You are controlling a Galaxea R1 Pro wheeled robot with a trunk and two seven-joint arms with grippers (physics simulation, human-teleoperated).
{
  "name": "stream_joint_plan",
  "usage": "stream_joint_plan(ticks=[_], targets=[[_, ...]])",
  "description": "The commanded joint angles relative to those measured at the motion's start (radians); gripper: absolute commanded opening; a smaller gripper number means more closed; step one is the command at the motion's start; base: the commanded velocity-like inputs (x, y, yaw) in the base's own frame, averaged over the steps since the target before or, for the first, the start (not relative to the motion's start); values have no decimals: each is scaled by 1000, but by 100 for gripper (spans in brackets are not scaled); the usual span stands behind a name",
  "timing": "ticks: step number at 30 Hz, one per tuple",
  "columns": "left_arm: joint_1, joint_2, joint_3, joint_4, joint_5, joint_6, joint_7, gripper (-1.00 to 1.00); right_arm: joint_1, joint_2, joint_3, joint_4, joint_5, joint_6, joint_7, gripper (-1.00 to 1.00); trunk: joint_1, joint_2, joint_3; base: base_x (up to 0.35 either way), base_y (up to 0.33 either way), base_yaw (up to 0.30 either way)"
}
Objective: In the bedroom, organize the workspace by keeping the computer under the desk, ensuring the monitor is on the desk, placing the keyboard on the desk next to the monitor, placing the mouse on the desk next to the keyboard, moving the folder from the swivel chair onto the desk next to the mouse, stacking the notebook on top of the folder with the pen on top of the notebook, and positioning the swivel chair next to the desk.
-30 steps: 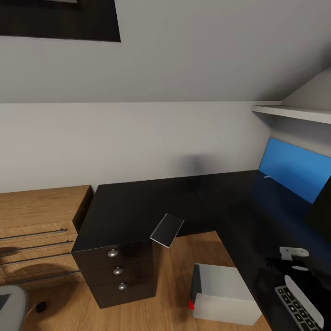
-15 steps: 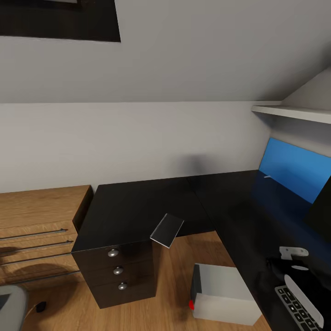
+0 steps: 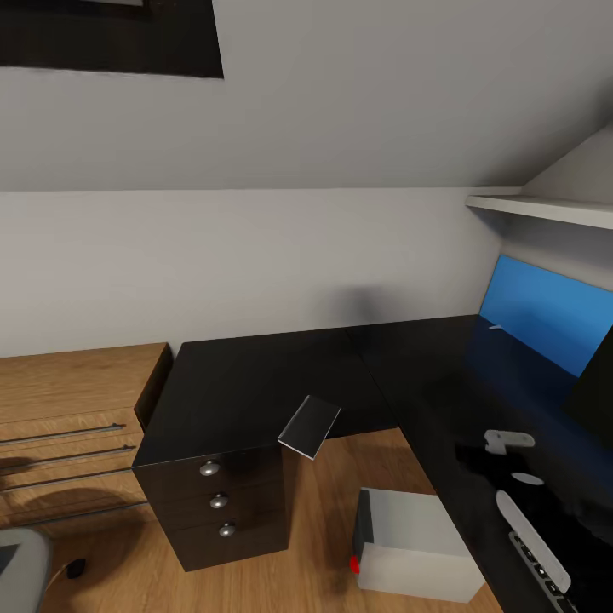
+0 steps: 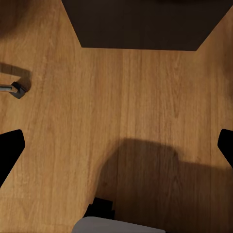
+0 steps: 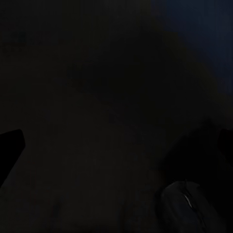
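My right gripper (image 5: 116, 145) hangs over the glossy black desk (image 3: 255, 383) with its jaws spread wide and nothing between them. In the right wrist view a small rounded shape, which I take for the mouse (image 5: 190, 208), lies on the desktop just off the line between the fingers. That view is too dark to be sure of its outline. The keyboard (image 3: 535, 564) shows at the desk's near right end, partly under my right arm.

I judge the step in hand to be reaching for the notebook. To do it well I should centre the jaws over its body before descending and close across its narrow sides. Then I would lift it only a little, since it is smooth and could slip.

My left gripper (image 4: 116, 148) is also open and empty, pointing at the wooden floor (image 4: 145, 107) near the drawer unit (image 4: 141, 24). The notebook (image 3: 309, 426) overhangs the desk's inner edge, and the computer (image 3: 413, 545) sits on the floor by the desk.
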Motion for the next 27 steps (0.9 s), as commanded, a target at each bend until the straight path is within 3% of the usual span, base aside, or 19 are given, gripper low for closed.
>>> stream_joint_plan(ticks=[1, 5, 6, 7, 9, 10, 12, 13, 22, 27], targets=[[-1, 2, -8, -1, 11, -6, 8, 100, -1, 10, 3, -6, -9, 1, -15, 100, 0, -1, -1, 0, 0, 0], [-1, 2, -8, -1, 11, -6, 8, 100, -1, 61, 5, -14, -6, -1, -45, 100, 0, -1, -1, 0, 0, 9], [-1, 2, -8, -1, 11, -6, 8, 100, -1, 92, 6, -15, -4, -3, -71, 100, 0, -1, -1, 0, 0, 106], [-1, 2, -8, -1, 11, -6, 8, 100, -1, 158, 9, -15, 5, -5, -140, 100, 0, -1, -1, 0, 0, 202], [-1, 2, -8, -1, 11, -6, 8, 100, 0, 191, 11, -13, 15, -5, -176, 100, 0, -1, -1, 0, 0, 221], [-1, 2, -8, -1, 11, -6, 8, 100, 0, 223, 17, -7, 31, -6, -209, 100, 0, -1, -1, 0, 0, 243], [-1, 2, -8, -1, 11, -6, 8, 100, 0, 253, 27, 0, 53, -6, -235, 100, 0, -1, -1, 0, 0, 251], [-1, 2, -8, -1, 11, -6, 8, 100, 1, 314, 61, 24, 125, -15, -276, 100, 0, -1, -1, 0, 0, 265], [-1, 2, -8, -1, 11, -6, 8, 100, 2, 419, 141, 132, 256, -121, -310, 100, 0, -1, -1, 0, 0, 271], [-1, 2, -8, -1, 12, -6, 8, 100, 2, 453, 180, 187, 306, -188, -363, 100, 0, -1, -1, 0, 0, 274]])
